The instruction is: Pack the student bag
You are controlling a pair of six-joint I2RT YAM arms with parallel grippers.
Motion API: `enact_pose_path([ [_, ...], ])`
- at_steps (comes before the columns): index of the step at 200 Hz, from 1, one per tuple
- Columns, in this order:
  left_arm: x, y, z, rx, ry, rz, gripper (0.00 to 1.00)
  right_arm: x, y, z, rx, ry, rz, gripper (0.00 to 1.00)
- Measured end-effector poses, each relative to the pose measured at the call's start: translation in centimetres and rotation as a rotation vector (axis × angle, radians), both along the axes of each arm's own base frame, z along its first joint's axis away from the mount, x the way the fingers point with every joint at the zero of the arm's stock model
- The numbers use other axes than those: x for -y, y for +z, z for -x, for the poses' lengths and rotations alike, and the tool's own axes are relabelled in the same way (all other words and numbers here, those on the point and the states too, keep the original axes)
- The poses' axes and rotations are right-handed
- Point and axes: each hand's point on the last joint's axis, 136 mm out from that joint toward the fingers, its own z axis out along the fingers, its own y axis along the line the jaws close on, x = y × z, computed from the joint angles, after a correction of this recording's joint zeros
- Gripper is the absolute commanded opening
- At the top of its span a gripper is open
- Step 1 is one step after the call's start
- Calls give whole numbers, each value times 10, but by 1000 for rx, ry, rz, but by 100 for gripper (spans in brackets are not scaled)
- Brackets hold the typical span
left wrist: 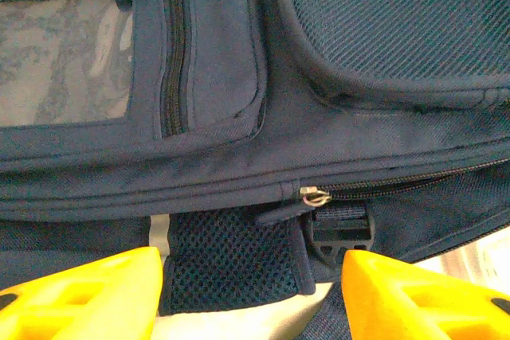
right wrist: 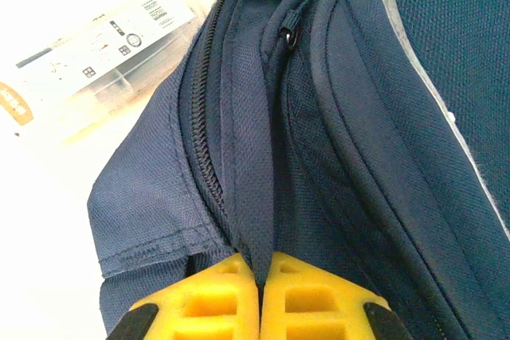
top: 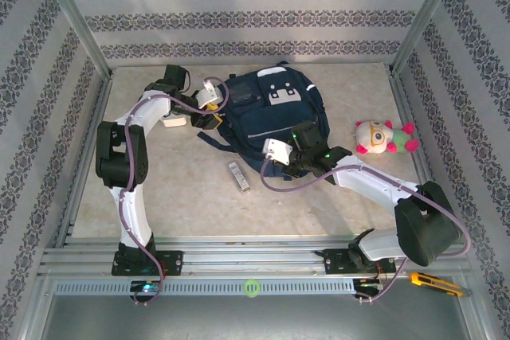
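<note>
The student bag (top: 271, 109) is a dark navy backpack lying flat at the middle of the table. My left gripper (top: 213, 115) is at its left side. In the left wrist view that gripper (left wrist: 251, 300) stands open, its yellow fingers (left wrist: 80, 292) on either side of a mesh strap (left wrist: 227, 264) without touching it. A metal zipper pull (left wrist: 315, 195) and a black buckle (left wrist: 339, 232) lie just beyond. My right gripper (top: 296, 142) is at the bag's near edge. In the right wrist view that gripper (right wrist: 259, 276) is shut on a fold of the bag's fabric (right wrist: 251, 197) beside a zipper.
A plush toy (top: 385, 138) lies right of the bag. A grey remote-like bar (top: 239, 176) lies in front of the bag. A white object (top: 174, 123) sits under my left arm. A clear labelled box (right wrist: 96, 61) lies by the bag. A yellow cutter (top: 434, 283) rests on the front rail.
</note>
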Motion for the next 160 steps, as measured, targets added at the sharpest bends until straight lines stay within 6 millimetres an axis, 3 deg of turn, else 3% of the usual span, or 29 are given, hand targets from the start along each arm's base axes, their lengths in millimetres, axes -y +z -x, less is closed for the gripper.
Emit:
enact_pose_path([
  [12, 1, -6, 0, -11, -1, -7, 61, 0, 0, 1, -1, 4, -1, 10],
  [31, 6, -20, 0, -30, -11, -16, 61, -1, -1, 2, -8, 12, -3, 35],
  [52, 13, -30, -2, -29, -20, -31, 61, -3, -1, 4, -20, 13, -14, 51],
  [120, 31, -56, -1, -19, -70, -91, 63, 4, -1, 0, -70, -51, -53, 62],
  [160, 31, -58, -2, -9, -77, -112, 58, 11, 2, -5, -110, -139, -101, 65],
])
